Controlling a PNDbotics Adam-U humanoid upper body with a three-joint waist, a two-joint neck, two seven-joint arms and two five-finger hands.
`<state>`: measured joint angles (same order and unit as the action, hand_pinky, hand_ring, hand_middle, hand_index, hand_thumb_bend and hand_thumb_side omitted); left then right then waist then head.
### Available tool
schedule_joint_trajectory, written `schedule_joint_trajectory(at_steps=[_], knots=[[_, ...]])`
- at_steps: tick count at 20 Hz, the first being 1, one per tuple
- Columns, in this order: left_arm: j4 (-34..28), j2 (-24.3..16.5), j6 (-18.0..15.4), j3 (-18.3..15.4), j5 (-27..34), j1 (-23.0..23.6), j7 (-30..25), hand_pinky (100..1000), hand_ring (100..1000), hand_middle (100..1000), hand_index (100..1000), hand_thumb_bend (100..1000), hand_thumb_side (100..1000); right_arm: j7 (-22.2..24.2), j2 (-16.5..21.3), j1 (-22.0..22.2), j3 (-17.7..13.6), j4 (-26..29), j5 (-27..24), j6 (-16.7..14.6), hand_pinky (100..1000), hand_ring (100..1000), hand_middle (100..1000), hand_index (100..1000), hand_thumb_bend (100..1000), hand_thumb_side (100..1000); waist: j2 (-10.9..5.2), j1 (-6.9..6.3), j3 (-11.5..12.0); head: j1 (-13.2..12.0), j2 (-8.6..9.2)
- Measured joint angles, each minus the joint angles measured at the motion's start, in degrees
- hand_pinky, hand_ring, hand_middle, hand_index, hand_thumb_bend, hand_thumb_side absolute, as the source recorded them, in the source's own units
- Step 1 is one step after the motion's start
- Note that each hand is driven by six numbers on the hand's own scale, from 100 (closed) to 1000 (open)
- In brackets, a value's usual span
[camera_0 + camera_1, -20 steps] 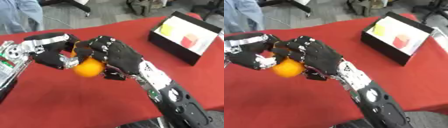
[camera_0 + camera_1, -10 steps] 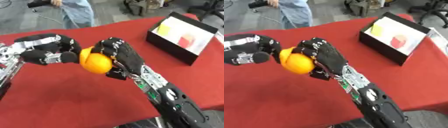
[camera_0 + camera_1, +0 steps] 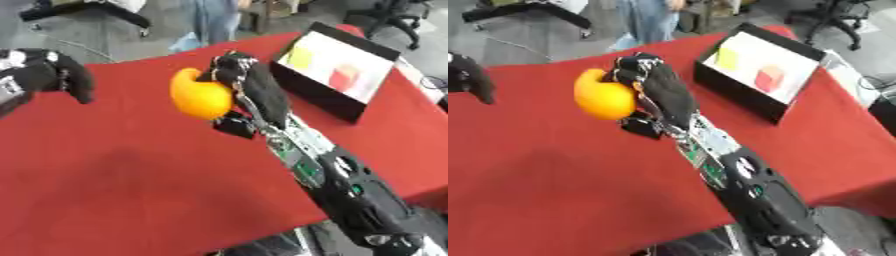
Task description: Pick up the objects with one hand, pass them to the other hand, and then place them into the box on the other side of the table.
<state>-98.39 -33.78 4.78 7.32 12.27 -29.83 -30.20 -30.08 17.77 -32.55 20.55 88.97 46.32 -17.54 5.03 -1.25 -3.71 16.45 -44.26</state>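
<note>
Your black left hand [image 3: 44, 75] has let go and pulled back, fingers curled on nothing; your right hand [image 3: 249, 92] now grips the round orange fruit [image 3: 200, 96] above the red tablecloth [image 3: 131, 180], left of the black box [image 3: 337, 70].

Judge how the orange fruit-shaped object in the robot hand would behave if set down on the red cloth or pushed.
The orange object looks rounded and smooth, so it would probably roll when pushed. It is dented in the right robot hand, whose fingers curl round it, suggesting it is fairly soft. Its glossy skin might slip; the flat red tablecloth offers no stop.
</note>
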Motion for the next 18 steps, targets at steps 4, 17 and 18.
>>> schedule_joint_trajectory(at_steps=[4,17,18], knots=[[1.1,0.5,-1.1,-4.9,-3.8,2.9,5.0,672,611,595,707,366,788,1.7,6.1,-2.3,-5.6,-7.5,-12.8,6.9,602,548,253,185,100,100,-0.07,-0.01,1.0,5.1,0.0],[0.9,8.6,-3.5,-18.3,-11.1,12.4,14.7,665,606,585,697,346,774,9.5,14.1,-13.2,-21.9,-55.6,-1.3,14.2,926,976,877,984,767,559,0.19,-0.29,5.2,11.4,0.0],[0.6,8.9,-3.4,-18.9,-11.2,12.8,15.1,665,606,584,696,346,774,11.6,14.8,-13.1,-21.9,-54.5,1.9,13.5,940,985,919,1000,799,574,0.19,-0.08,5.2,11.4,0.0]])
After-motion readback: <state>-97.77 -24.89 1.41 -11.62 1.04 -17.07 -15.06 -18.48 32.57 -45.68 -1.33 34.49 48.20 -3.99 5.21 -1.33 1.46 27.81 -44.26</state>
